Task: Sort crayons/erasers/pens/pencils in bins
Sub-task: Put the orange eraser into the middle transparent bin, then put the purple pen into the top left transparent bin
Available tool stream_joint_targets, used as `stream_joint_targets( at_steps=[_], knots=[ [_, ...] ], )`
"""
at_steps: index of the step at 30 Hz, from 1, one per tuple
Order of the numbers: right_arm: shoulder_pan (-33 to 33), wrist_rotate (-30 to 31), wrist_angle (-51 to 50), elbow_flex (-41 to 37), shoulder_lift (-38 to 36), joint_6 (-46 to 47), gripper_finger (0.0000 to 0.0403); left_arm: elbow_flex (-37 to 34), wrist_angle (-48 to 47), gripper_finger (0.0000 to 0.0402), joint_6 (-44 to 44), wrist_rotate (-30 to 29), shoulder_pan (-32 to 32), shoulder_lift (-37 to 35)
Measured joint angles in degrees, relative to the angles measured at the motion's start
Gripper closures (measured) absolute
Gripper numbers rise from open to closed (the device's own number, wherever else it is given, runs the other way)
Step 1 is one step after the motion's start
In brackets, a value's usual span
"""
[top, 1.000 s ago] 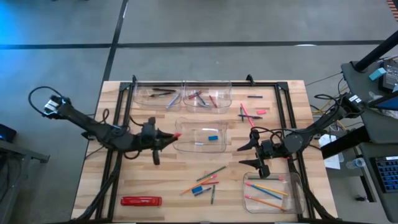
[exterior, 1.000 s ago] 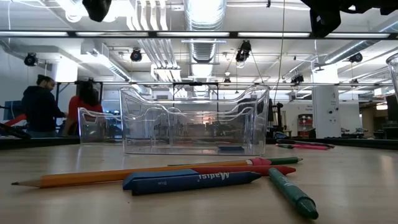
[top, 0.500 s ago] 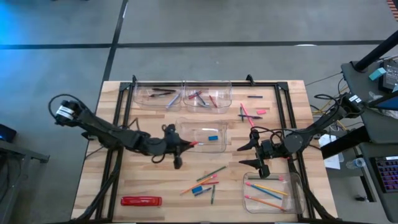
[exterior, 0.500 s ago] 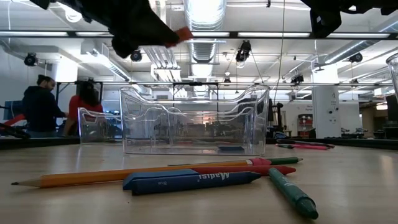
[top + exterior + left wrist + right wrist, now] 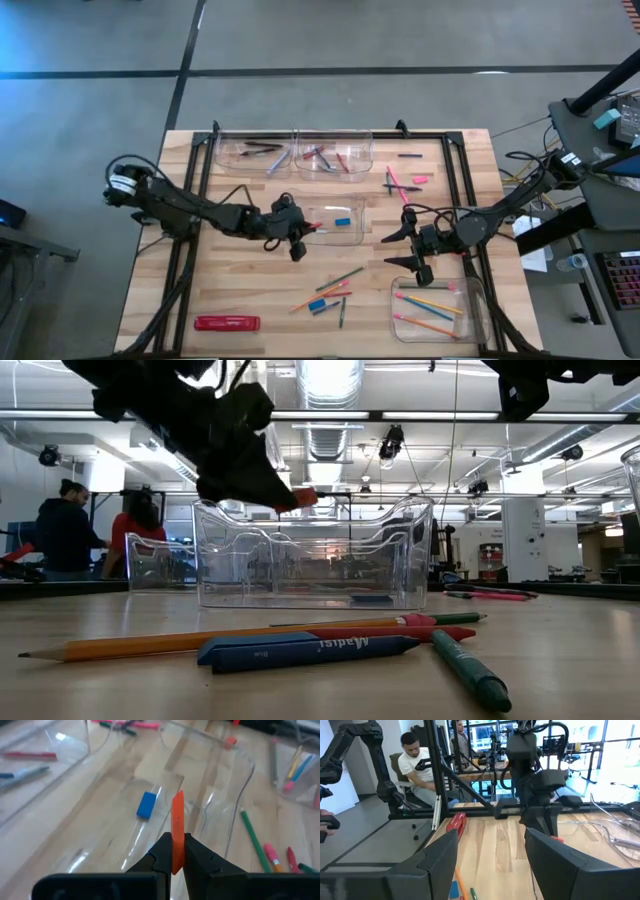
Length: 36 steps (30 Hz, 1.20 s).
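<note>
Jaws of my left gripper (image 5: 172, 851) pinch a small orange-red eraser (image 5: 177, 830), holding it on edge over the left half of the middle bin (image 5: 350, 240). A blue eraser (image 5: 342, 221) already lies inside that bin. From there, at about eleven and twelve o'clock, two more bins (image 5: 255, 160) sit along the far edge of the desk (image 5: 260, 290). At five o'clock, a fourth bin (image 5: 478, 310) holds pencils (image 5: 430, 303). My right gripper (image 5: 405, 250) waits beside it at four o'clock, jaws spread and holding nothing. Loose pencils and crayons (image 5: 322, 303) lie at six o'clock.
</note>
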Motion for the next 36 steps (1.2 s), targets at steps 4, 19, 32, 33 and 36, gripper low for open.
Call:
stream_joint_targets(
  at_steps=[4,19,32,33,36],
  knots=[
    [0.00,0.00,-0.06,0.00,0.00,-0.02,0.0184,0.00,0.68,0.0384,-0.09,1.13,0.43,1.17],
    [0.00,0.02,-0.14,0.00,0.00,1.63,0.0184,1.43,1.59,0.0279,1.18,1.95,0.68,-4.85],
    [-0.59,21.23,-16.42,3.17,-0.22,8.86,0.0184,-8.76,27.03,0.0277,16.57,0.33,-10.64,-15.76],
    [-1.21,21.67,-20.82,4.66,-0.40,9.98,0.0184,-9.80,28.31,0.0277,16.57,0.30,-11.03,-15.72],
    [-4.03,21.71,-37.83,10.73,-0.50,17.06,0.0184,-12.00,30.65,0.0277,16.57,0.17,-11.76,-15.48]
  ],
)
